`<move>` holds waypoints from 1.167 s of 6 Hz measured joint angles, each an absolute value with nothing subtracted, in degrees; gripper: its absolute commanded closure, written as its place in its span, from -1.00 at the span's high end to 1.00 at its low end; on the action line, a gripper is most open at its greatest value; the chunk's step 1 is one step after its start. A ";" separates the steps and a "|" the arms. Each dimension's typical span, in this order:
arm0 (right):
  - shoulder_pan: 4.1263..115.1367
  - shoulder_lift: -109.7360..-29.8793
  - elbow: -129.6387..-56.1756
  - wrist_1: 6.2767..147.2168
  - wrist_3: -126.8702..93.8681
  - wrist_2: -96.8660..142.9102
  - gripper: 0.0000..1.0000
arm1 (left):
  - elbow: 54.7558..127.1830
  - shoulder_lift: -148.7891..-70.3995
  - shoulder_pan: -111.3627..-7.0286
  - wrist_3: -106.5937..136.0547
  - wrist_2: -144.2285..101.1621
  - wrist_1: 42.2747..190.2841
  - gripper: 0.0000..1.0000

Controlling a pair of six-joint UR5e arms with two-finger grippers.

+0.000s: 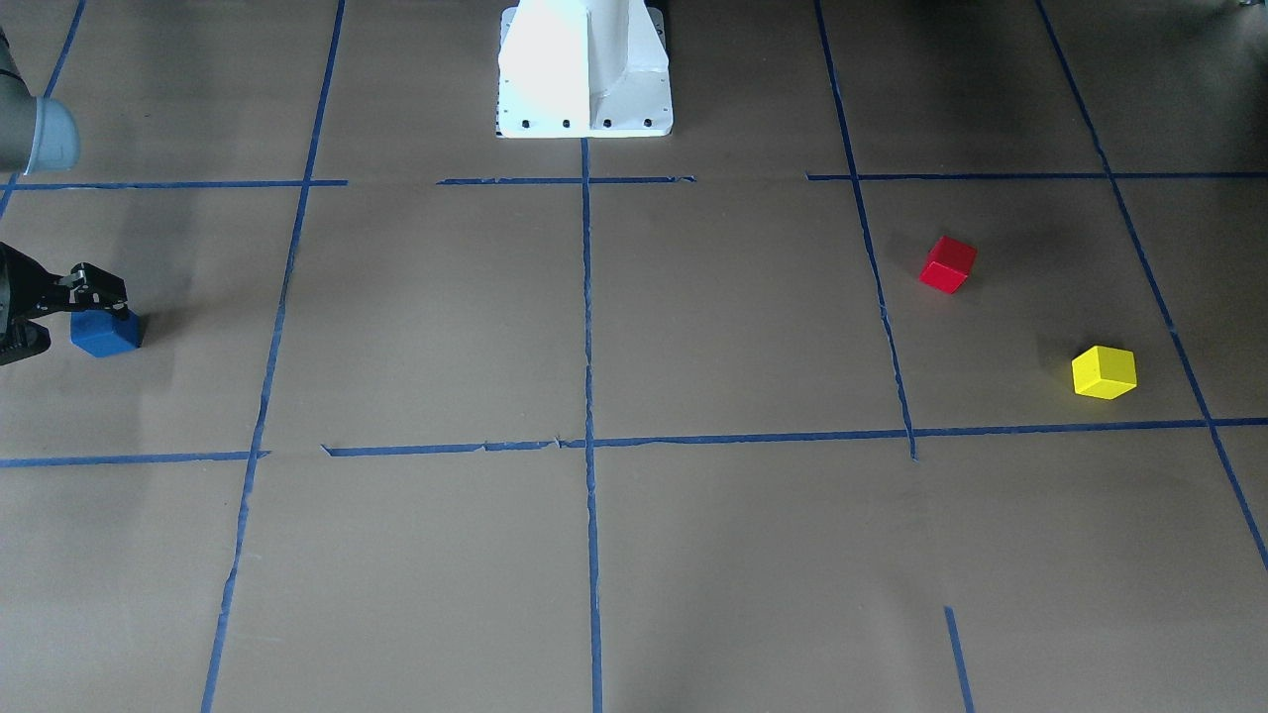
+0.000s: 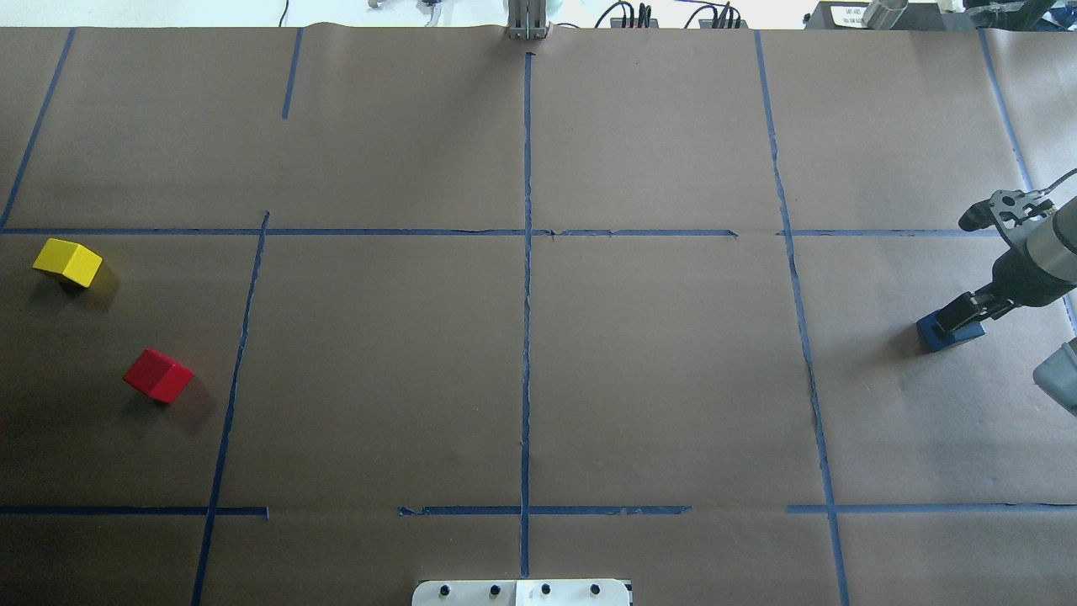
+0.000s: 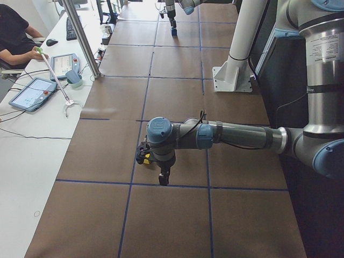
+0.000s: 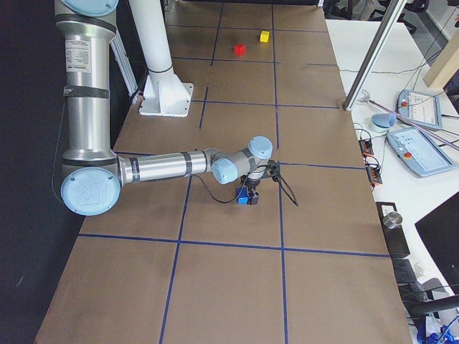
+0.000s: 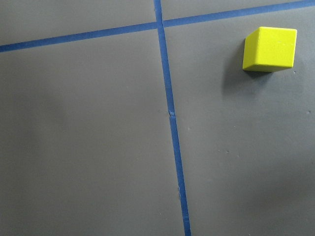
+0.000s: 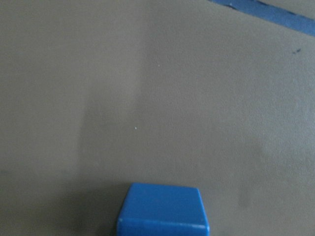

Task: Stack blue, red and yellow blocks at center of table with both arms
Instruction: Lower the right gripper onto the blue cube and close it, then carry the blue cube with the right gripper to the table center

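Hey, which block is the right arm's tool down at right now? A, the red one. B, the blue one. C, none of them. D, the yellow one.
B: the right tool sits down over the blue block, while the red block and the yellow block lie on the paper at the other side of the table, away from it.

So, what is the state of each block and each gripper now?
blue block: on the table, right gripper down at it.
red block: free on the table, unstacked.
yellow block: free on the table, unstacked.
right gripper: grip unclear.
left gripper: open or shut, cannot tell.
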State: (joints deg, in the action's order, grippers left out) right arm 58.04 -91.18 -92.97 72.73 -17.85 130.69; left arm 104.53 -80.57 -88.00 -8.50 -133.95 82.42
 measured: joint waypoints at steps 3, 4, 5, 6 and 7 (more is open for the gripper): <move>55.88 -88.79 -93.45 72.79 -23.32 130.79 -1.00 | 104.59 -80.51 -88.06 -8.61 -133.95 82.44 1.00; 55.11 -87.36 -95.31 73.01 -25.06 130.87 -1.00 | 104.59 -80.51 -88.07 -8.61 -133.95 82.44 1.00; 52.53 -83.27 -96.89 73.31 -30.82 130.58 -1.00 | 104.67 -80.51 -88.07 -8.59 -133.97 82.45 1.00; 48.10 -76.75 -97.29 73.92 -39.55 129.29 -1.00 | 104.79 -80.53 -88.07 -8.55 -134.01 82.44 1.00; 43.99 -70.03 -96.16 74.58 -47.77 127.33 -1.00 | 104.95 -80.55 -88.07 -8.50 -134.03 82.44 1.00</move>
